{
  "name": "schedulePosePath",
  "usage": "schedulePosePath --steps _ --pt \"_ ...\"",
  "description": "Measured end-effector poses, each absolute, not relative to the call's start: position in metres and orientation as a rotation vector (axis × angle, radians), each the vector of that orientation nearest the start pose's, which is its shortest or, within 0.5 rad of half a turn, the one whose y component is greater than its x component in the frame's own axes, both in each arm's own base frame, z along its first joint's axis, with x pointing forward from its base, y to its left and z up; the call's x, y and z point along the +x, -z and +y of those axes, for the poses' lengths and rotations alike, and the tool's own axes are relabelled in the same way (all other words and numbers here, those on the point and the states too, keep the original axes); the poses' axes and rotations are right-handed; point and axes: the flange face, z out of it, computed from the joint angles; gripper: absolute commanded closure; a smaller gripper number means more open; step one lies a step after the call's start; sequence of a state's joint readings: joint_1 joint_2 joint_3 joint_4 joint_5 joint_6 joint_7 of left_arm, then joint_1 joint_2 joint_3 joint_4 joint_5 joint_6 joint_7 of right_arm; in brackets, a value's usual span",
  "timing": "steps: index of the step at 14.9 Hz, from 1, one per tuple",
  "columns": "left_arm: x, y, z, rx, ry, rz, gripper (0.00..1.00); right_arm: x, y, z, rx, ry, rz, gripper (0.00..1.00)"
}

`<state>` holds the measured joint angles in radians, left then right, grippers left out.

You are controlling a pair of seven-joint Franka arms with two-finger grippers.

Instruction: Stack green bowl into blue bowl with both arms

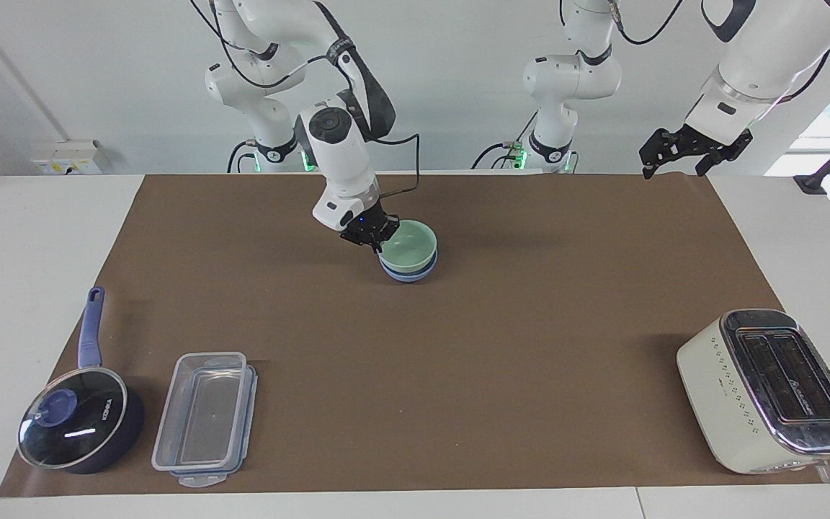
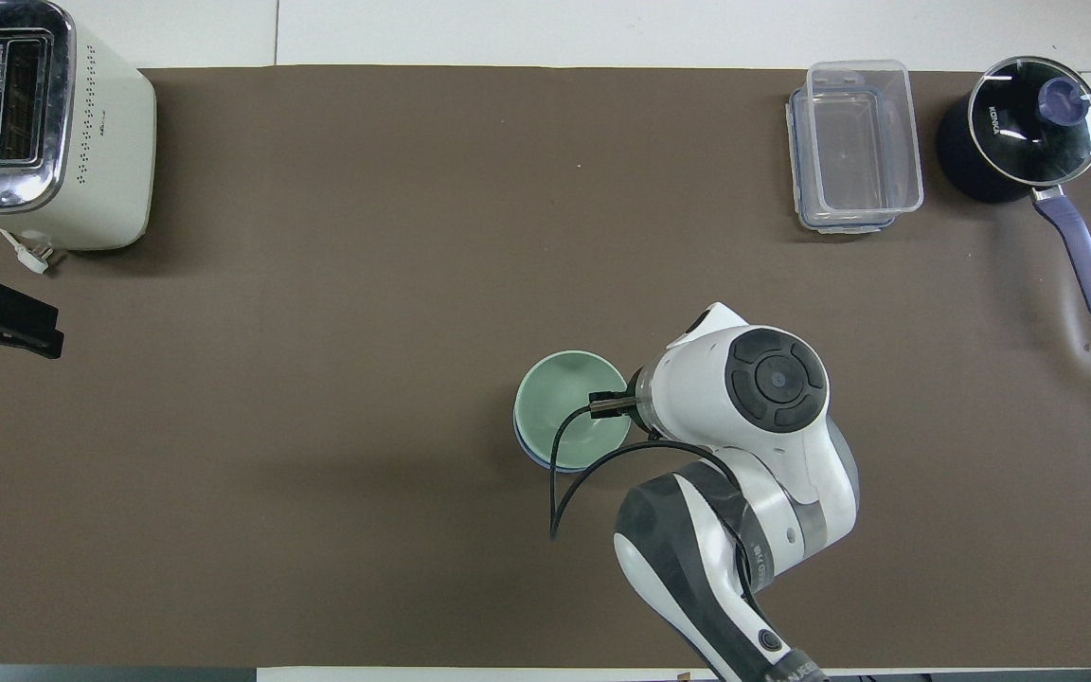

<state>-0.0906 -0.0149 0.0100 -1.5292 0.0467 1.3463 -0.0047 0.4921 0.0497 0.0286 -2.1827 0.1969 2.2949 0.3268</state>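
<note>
The green bowl point(image 1: 411, 243) point(image 2: 562, 405) sits upright, nested in the blue bowl point(image 1: 408, 274) point(image 2: 528, 456), on the brown mat near the robots' side of the table. Only the blue bowl's lower wall shows beneath it. My right gripper point(image 1: 375, 237) point(image 2: 608, 405) is shut on the green bowl's rim, on the side toward the right arm's end. My left gripper point(image 1: 674, 167) point(image 2: 45, 330) hangs open and holds nothing, up in the air over the mat's edge at the left arm's end.
A cream toaster point(image 1: 768, 389) point(image 2: 34, 123) stands far from the robots at the left arm's end. A clear lidded container point(image 1: 206, 418) point(image 2: 853, 142) and a dark blue lidded saucepan point(image 1: 80, 425) point(image 2: 1028, 128) sit far from the robots at the right arm's end.
</note>
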Motion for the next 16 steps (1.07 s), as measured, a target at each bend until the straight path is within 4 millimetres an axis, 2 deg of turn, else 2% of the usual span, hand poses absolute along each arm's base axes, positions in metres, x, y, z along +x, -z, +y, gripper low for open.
schedulePosePath --steps 4,7,15,16 --pt "0.529 -0.622 -0.03 -3.103 -0.239 0.086 0.0 0.472 -0.373 0.276 -2.975 -0.007 -0.1 1.0" --pt "0.539 -0.624 -0.034 -3.142 -0.128 0.048 0.0 0.469 -0.369 0.277 -2.977 -0.014 -0.106 1.0" --pt "0.538 -0.627 -0.041 -3.151 -0.119 0.071 0.0 0.465 -0.363 0.282 -2.977 -0.011 -0.114 1.0" --pt "0.538 -0.627 -0.042 -3.151 -0.119 0.075 0.0 0.465 -0.363 0.282 -2.978 -0.011 -0.114 0.58"
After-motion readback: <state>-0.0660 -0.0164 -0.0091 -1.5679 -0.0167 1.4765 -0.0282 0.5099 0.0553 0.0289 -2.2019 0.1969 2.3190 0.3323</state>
